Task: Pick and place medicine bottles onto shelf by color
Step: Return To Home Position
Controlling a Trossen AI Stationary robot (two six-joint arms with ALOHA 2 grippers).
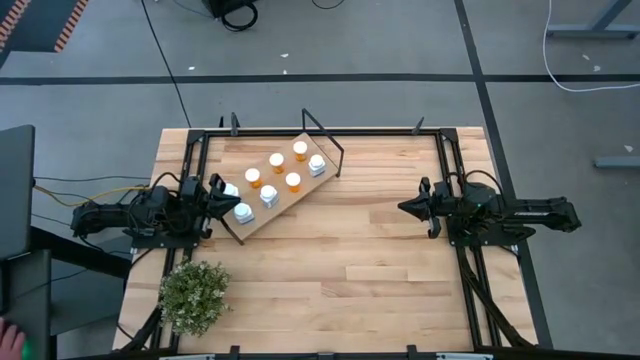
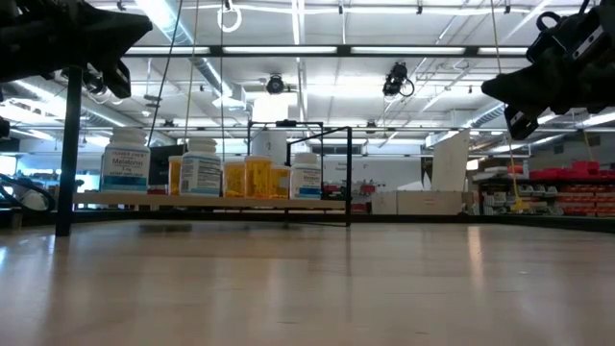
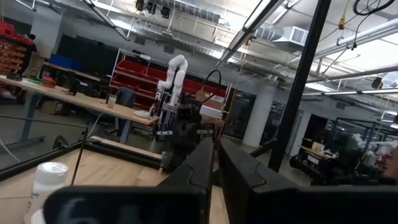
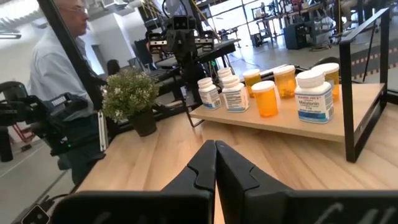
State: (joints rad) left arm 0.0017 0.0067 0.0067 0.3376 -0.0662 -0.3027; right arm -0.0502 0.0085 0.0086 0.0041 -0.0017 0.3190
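Note:
The shelf [image 1: 283, 196], a light-wood board on black wire legs, stands askew on the table's far left part. Eight white-capped bottles stand on it. The orange bottles [image 1: 277, 162] sit toward its far side, and the white bottles [image 1: 269, 195] mostly along its near side and left end; the right wrist view shows both kinds [image 4: 266, 98]. My left gripper [image 1: 220, 192] is shut and hovers by the shelf's left end, raised above the table [image 2: 101, 72]; its wrist view shows the shut fingers [image 3: 215, 158] and one white bottle [image 3: 46, 182]. My right gripper [image 1: 403, 208] is shut and held high at the table's right, pointing at the shelf [image 4: 216, 152].
A small potted plant [image 1: 194, 294] stands at the table's near left corner. A black frame [image 1: 448, 180] runs along the table's edges. Bare wood lies between the shelf and my right arm. A person [image 4: 65, 43] stands beyond the table's left side.

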